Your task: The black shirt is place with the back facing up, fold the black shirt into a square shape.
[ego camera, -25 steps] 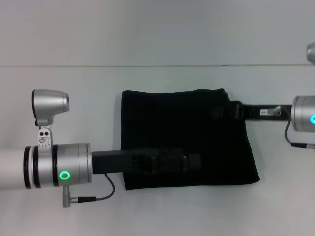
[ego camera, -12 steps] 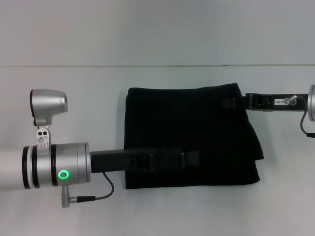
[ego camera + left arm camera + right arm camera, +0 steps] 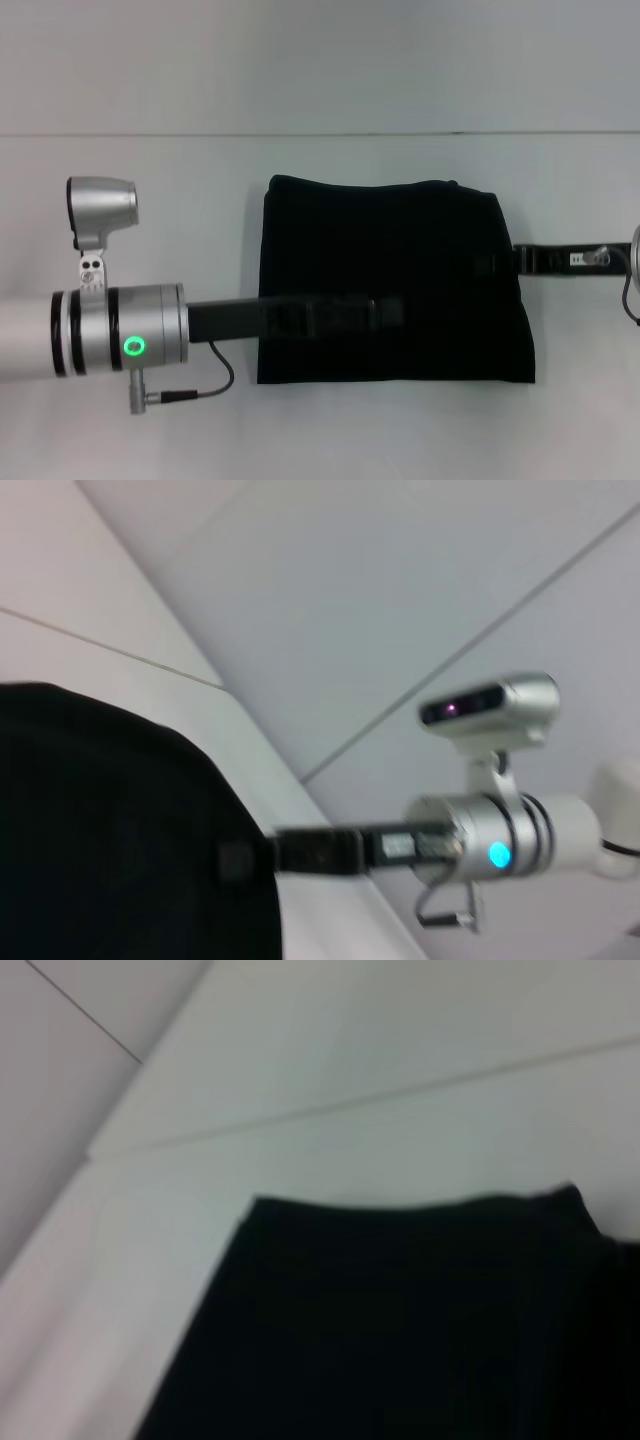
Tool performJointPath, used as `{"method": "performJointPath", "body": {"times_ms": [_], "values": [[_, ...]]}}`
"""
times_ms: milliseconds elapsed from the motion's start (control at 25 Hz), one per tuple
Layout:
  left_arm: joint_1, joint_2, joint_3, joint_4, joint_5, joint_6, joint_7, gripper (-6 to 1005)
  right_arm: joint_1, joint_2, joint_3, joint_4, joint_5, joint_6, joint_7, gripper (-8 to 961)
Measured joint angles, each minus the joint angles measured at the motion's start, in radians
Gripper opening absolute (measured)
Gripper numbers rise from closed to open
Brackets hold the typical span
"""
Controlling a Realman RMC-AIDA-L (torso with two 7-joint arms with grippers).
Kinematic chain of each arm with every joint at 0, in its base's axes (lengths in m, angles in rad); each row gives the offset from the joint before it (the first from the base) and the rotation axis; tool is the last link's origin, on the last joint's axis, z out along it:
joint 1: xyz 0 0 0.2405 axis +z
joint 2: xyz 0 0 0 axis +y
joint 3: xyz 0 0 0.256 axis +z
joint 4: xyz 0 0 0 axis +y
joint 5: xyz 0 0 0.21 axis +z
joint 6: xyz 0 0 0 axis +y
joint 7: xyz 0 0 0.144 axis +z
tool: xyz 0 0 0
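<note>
Shirt (image 3: 390,250) lies folded into a near-square black block on the white table (image 3: 150,160), plain side up, edges roughly straight. Left gripper (image 3: 395,312) reaches in from the left across the shirt's near half, low over the cloth; black on black, so whether its fingers are open or closed cannot be told. Right gripper (image 3: 485,265) sits at the shirt's right edge, about mid-height; its finger state likewise cannot be told. Right arm visible in left wrist view.
</note>
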Motion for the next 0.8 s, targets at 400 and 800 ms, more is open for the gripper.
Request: {"method": "performJointPath", "body": {"times_ms": [400,800], "values": [[-0.051,0.016,-0.001,0.012,-0.053,-0.240,-0.038,937,-0.028,-0.033,0.047,-0.028,-0.038,0.001,0.003,228],[-0.092,0.024,0.017,0.028,-0.071,-0.573,-0.187,936,-0.010,-0.064,0.124,-0.085,-0.034,-0.053,0.036,616]]}}
